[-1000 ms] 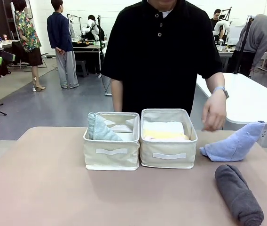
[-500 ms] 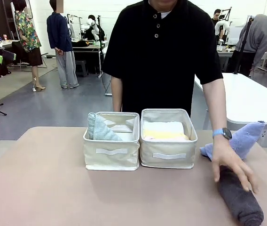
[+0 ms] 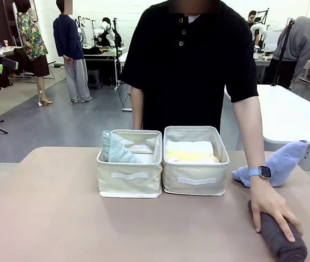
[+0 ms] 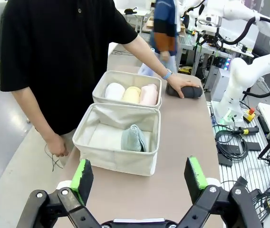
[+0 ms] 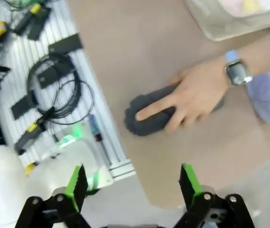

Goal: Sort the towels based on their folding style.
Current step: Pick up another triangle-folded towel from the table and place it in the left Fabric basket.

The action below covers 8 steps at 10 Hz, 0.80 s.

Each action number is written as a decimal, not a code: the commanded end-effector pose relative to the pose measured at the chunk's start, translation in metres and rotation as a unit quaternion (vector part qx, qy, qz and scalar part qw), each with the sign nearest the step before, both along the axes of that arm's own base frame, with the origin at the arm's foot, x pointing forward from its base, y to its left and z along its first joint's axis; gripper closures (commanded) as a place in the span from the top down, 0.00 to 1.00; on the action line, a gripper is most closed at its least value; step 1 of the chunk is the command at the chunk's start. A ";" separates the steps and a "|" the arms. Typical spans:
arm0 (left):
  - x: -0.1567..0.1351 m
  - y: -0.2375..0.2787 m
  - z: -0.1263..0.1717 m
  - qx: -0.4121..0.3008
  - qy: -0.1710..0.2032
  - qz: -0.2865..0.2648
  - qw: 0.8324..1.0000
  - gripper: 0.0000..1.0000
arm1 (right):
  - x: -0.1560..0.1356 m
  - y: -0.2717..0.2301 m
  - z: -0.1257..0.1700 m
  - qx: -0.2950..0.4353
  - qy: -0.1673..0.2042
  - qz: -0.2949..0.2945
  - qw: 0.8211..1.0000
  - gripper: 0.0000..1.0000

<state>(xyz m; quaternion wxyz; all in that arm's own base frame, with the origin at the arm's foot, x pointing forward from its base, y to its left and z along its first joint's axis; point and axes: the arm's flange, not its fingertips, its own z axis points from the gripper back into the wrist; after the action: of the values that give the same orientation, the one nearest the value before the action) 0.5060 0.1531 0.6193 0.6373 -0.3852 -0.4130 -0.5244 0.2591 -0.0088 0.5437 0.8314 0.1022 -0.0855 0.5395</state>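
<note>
Risks pinching the person's hand (image 3: 272,210) resting on the dark grey rolled towel (image 3: 286,246) near the table's (image 3: 51,218) right edge by lowering the wide-spread right gripper (image 5: 132,178) now, or rolling it off; left gripper (image 4: 139,171) equally spread, empty.

Nubby grey towel (image 3: 286,250); woven cloth bins (image 3: 129,183); matt table (image 3: 51,218).

The left gripper (image 4: 139,175) is hanging above the table's left side, its jaws standing wide apart and its green pads (image 4: 81,174) facing each other. The right gripper (image 5: 132,186) is hovering over the table's right edge, jaws equally wide. The person's watch-wearing hand (image 3: 273,210) is reaching down near the right edge, palm down, fingers spread. The other hand (image 4: 57,145) is hanging loosely curled at the far edge.
</note>
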 end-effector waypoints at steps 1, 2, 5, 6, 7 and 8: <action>-0.002 -0.001 0.000 0.014 0.001 0.004 1.000 1.00 | 0.018 0.007 -0.015 -0.040 -0.086 -0.039 0.995 1.00; -0.002 -0.001 0.000 0.014 0.001 0.004 1.000 1.00 | 0.025 0.013 -0.020 -0.044 -0.104 -0.036 0.993 1.00; -0.002 -0.001 0.000 0.014 0.001 0.004 1.000 1.00 | 0.027 0.015 -0.020 -0.032 -0.111 -0.021 0.993 1.00; -0.002 -0.001 0.000 0.014 0.001 0.004 1.000 1.00 | -0.005 -0.008 0.009 -0.045 -0.097 -0.010 0.994 1.00; -0.002 -0.001 0.000 0.014 0.001 0.004 1.000 1.00 | -0.039 -0.048 0.044 0.002 -0.087 -0.016 0.996 1.00; -0.002 -0.001 0.000 0.014 0.001 0.004 1.000 1.00 | -0.069 -0.095 0.073 0.059 -0.108 -0.042 0.992 1.00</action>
<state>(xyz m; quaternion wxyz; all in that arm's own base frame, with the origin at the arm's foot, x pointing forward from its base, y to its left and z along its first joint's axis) 0.5059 0.1540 0.6194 0.6378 -0.3846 -0.4131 -0.5240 0.2246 -0.0572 0.5791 0.8296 0.0593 -0.1767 0.5263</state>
